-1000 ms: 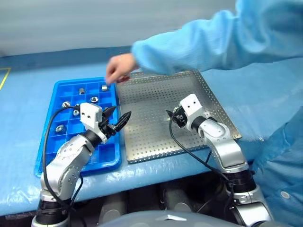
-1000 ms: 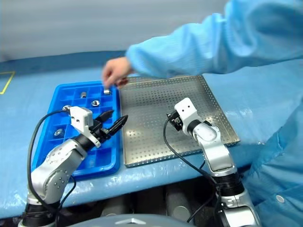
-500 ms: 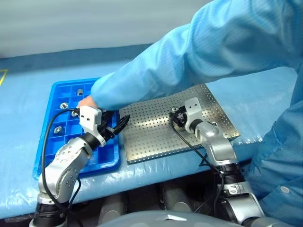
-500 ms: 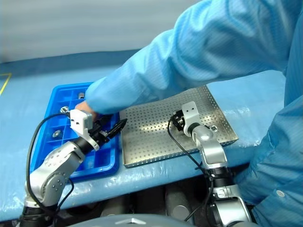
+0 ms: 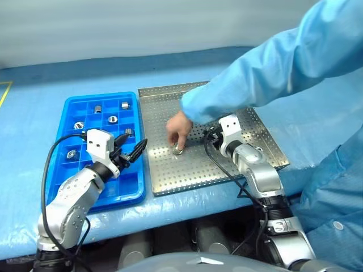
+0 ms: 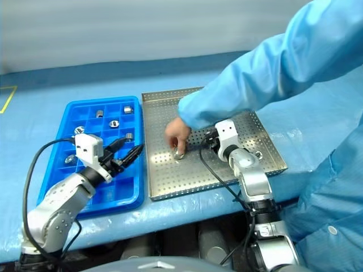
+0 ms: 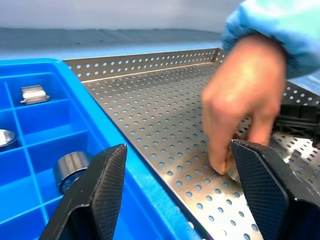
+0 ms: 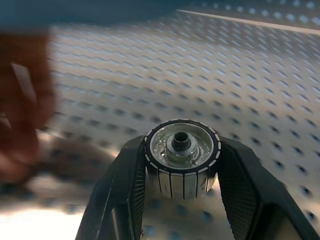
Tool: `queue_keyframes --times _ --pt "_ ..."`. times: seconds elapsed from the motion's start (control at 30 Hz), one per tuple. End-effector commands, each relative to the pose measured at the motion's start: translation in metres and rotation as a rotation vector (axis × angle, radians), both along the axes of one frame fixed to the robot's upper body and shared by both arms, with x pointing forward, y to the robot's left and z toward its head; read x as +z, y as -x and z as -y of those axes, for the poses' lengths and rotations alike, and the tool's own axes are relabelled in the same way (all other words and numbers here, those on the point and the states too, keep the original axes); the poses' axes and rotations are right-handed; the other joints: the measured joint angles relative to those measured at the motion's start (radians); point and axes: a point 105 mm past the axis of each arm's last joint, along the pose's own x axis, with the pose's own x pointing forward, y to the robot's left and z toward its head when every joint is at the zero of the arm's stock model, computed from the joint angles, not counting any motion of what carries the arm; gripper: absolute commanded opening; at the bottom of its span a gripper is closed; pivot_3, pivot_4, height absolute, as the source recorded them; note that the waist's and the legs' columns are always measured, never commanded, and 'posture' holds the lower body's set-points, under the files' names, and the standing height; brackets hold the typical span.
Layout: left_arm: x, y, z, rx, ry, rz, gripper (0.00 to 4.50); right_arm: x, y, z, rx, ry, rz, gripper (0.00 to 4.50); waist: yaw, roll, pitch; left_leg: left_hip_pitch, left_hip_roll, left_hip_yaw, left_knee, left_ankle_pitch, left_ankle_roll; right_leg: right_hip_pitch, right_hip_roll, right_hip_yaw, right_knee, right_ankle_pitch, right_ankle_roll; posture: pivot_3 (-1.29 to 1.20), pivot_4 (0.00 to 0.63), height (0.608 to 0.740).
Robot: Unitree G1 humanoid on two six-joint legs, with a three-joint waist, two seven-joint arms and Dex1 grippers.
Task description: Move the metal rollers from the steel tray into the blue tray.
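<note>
My right gripper (image 8: 182,172) clamps a metal roller (image 8: 182,150) between its fingers; left gripper (image 7: 182,192) stands apart, empty. The person's hand (image 5: 178,130) just beside risks collision on lift.

The blue tray (image 5: 67,190) lies left of the steel tray (image 5: 238,90), touching it. Several rollers (image 5: 112,119) sit in separate compartments at the blue tray's far end. A person's hand (image 5: 178,129) reaches from the right onto the steel tray's middle, touching a roller (image 5: 178,149) there
</note>
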Motion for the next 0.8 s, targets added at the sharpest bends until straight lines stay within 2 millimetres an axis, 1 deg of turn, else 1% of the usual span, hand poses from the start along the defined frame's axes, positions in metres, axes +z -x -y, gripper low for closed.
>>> queue_keyframes --times 0.03,0.1,0.2,0.23,0.33,0.4,0.57,0.67,0.73,0.8 --pt "0.015 0.009 -0.019 0.034 -0.058 0.038 3.62 0.035 0.035 -0.046 0.293 -0.062 0.064 1.73 0.001 0.0 0.0 0.0 0.0 0.0 0.0 0.0 0.0 0.0 0.0 0.0 0.0 0.0 -0.001 -0.09 0.15 0.74" --pt "0.017 0.013 -0.032 0.062 -0.083 0.034 3.62 0.041 0.048 -0.06 0.369 -0.052 0.062 1.73 0.005 0.0 0.0 0.0 0.001 -0.002 0.0 0.0 0.0 0.0 0.0 -0.002 0.0 -0.001 -0.002 -0.06 0.15 0.74" --pt "0.021 0.019 -0.044 0.095 -0.115 0.033 3.62 0.042 0.063 -0.077 0.474 -0.015 0.058 1.73 0.016 0.0 0.0 0.0 0.0 -0.002 0.001 0.0 0.0 0.001 0.0 -0.002 0.0 -0.003 -0.004 -0.05 0.15 0.74" --pt "0.021 0.021 -0.048 0.106 -0.124 0.032 3.62 0.044 0.071 -0.086 0.528 -0.023 0.06 1.73 0.018 0.0 0.0 0.0 0.0 -0.002 0.001 0.0 0.0 0.001 -0.001 -0.003 0.0 -0.005 -0.006 -0.05 0.15 0.74" --pt "0.023 0.026 -0.057 0.124 -0.138 0.026 3.62 0.05 0.088 -0.108 0.662 -0.054 0.06 1.73 0.024 0.0 0.0 0.0 0.0 -0.002 0.002 0.0 0.0 0.001 -0.002 -0.003 0.0 -0.006 -0.004 -0.04 0.15 0.74" --pt "0.021 0.033 -0.064 0.13 -0.171 -0.003 3.62 0.054 0.096 -0.127 0.751 -0.059 0.069 1.73 0.022 -0.001 0.0 0.0 0.0 -0.001 0.003 0.0 0.0 0.001 -0.002 -0.003 0.0 -0.007 -0.003 -0.04 0.15 0.74" --pt "0.018 0.052 -0.09 0.191 -0.263 -0.08 3.62 0.061 0.102 -0.164 0.868 -0.081 0.075 1.73 0.02 -0.002 0.0 0.001 0.002 -0.002 0.002 0.0 0.0 0.0 -0.001 -0.005 0.001 -0.007 -0.006 -0.01 0.15 0.74" --pt "0.022 0.056 -0.101 0.246 -0.288 -0.083 3.62 0.059 0.107 -0.183 0.92 -0.079 0.056 1.73 0.033 -0.002 0.0 0.0 0.002 -0.003 0.001 0.0 -0.001 0.0 -0.002 -0.007 0.001 -0.005 -0.009 0.03 0.15 0.74" --pt "0.023 0.056 -0.102 0.264 -0.285 -0.08 3.62 0.054 0.117 -0.193 0.977 -0.066 0.038 1.73 0.043 -0.002 0.0 0.0 0.002 -0.004 0.001 0.0 -0.001 0.001 -0.003 -0.008 0.001 -0.005 -0.01 0.04 0.15 0.74" --pt "0.021 0.058 -0.098 0.255 -0.276 -0.082 3.62 0.047 0.124 -0.197 1.012 -0.05 0.017 1.73 0.051 -0.002 -0.001 0.0 0.002 -0.004 0.001 0.0 -0.001 0.001 -0.004 -0.008 0.0 -0.005 -0.01 0.05 0.15 0.74"
